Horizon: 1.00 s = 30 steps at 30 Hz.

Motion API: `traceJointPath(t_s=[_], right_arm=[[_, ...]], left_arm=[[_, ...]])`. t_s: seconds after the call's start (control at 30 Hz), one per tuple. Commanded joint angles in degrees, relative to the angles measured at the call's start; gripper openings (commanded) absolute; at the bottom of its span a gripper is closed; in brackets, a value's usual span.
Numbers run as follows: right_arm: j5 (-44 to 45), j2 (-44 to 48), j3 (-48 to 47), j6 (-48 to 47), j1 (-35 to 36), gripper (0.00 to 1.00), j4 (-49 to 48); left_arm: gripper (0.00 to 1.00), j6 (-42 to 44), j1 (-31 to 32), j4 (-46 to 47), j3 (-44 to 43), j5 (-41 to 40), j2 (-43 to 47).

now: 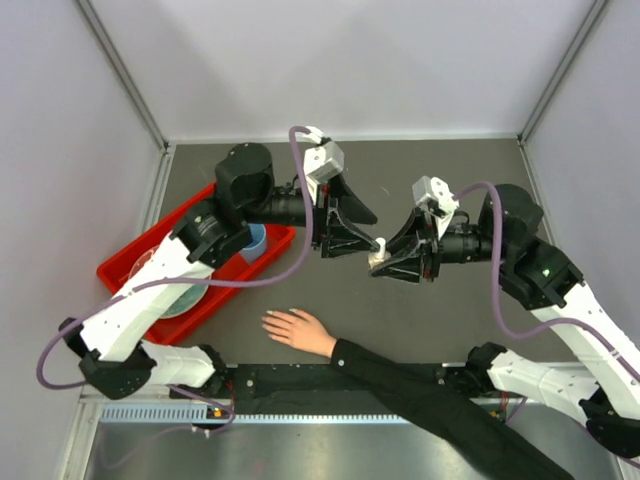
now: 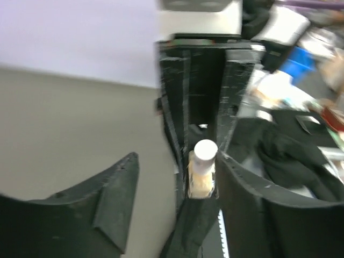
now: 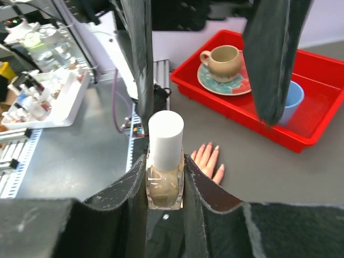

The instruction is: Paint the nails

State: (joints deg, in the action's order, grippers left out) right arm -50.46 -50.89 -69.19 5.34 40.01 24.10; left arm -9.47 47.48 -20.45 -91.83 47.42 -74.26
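Aloft: bottle gripped; nails pale, small, glossy.
Nails (image 3: pixel 217 148) tip a spread hand (image 1: pixel 297 329) lying flat on the grey table (image 1: pixel 400 310) near the arm bases. Right gripper (image 1: pixel 385 262) pinches the polish bottle (image 3: pixel 165 180); left gripper (image 1: pixel 372 232) is spread open near its white cap (image 3: pixel 165 137).

One bottle (image 3: pixel 165 161), one tray (image 3: pixel 328 75), two cups (image 3: pixel 221 62) (image 3: pixel 295 99)

Overhead the nails (image 1: pixel 267 319) are too small to tell; right fingers (image 3: pixel 215 201) partly hide the hand (image 3: pixel 208 157).
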Motion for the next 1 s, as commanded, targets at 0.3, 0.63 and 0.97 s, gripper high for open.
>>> traceJointPath(t_s=[0.3,0.63,0.97], right_arm=[[23.64,-1.05,-5.96,-5.96,0.6,0.0,5.61],[23.83,-0.61,-6.84,-5.78,0.6,0.0,6.23],[21.63,-0.26,-7.01,-5.78,0.51,0.0,6.05]], left_arm=[[0.54,-15.13,7.34,10.42,13.52,-44.32,12.83],[0.51,-11.8,12.98,11.75,7.72,-44.94,4.83],[0.33,-10.91,14.04,12.1,5.71,-44.53,2.64]])
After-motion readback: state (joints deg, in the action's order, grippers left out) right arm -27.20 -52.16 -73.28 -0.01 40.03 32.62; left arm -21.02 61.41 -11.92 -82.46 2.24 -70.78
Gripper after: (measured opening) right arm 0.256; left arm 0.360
